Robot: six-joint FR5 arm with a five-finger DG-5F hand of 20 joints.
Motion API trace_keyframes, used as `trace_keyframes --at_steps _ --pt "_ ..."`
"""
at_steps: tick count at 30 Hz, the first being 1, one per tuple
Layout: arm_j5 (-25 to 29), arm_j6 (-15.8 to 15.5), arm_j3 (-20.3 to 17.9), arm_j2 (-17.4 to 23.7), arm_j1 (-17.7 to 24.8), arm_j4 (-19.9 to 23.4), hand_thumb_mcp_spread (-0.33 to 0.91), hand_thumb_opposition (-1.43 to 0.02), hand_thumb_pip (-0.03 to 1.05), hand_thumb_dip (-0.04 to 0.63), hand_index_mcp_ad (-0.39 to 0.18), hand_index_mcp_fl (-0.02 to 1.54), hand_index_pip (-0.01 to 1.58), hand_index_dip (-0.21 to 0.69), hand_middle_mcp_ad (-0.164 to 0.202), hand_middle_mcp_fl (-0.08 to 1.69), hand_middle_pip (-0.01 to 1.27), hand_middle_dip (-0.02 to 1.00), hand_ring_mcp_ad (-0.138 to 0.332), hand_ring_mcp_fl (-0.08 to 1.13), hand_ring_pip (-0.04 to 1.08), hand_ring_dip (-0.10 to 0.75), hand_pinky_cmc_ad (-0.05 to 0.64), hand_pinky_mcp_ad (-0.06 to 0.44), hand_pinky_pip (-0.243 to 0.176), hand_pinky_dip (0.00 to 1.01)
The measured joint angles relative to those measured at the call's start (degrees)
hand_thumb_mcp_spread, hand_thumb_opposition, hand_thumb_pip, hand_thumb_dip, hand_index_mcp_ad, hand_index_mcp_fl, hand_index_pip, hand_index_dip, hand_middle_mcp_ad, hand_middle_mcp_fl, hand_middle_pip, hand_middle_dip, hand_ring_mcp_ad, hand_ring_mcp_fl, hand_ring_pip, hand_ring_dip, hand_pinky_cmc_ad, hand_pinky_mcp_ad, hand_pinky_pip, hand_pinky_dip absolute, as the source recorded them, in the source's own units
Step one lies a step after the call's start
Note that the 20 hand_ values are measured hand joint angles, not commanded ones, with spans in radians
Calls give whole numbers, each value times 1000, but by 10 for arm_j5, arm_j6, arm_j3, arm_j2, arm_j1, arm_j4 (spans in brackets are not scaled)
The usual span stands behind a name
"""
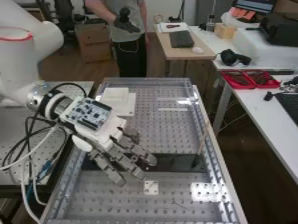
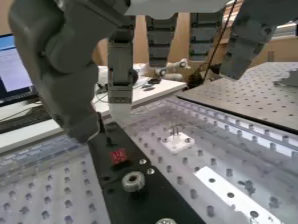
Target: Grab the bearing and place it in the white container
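With its fingers loosely extended and gripping nothing, the robot hand (image 1: 105, 137) hung near what looked like the bearing (image 2: 133, 182) on the black strip (image 2: 158, 199), so picking up came first, seemingly calling for careful alignment, then closing.

This is a robotics lab or workshop: a white robot arm (image 1: 32, 55) with a bare circuit board (image 1: 88, 113) stands at a table (image 1: 166, 197) of perforated plates, near a side desk (image 1: 263, 107) holding a monitor (image 1: 255, 5) and red parts trays (image 1: 249, 79).
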Motion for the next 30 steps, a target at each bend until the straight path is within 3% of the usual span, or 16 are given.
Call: trace_keyframes --at_steps 10,24,30 --pt "-14 -19 -20 -27 -15 83 391 -815 691 222 -159 54 1431 220 37 2 129 222 176 -2 66 96 429 307 -124 262" --pt "-21 -12 -21 -59 -21 116 389 -815 703 236 -159 24 1497 218 35 2 131 236 161 0 66 96 412 309 -120 251" --pt "-13 8 -22 -69 -14 123 389 -812 717 236 -159 3 1494 216 35 0 131 236 161 0 66 96 401 309 -120 269"
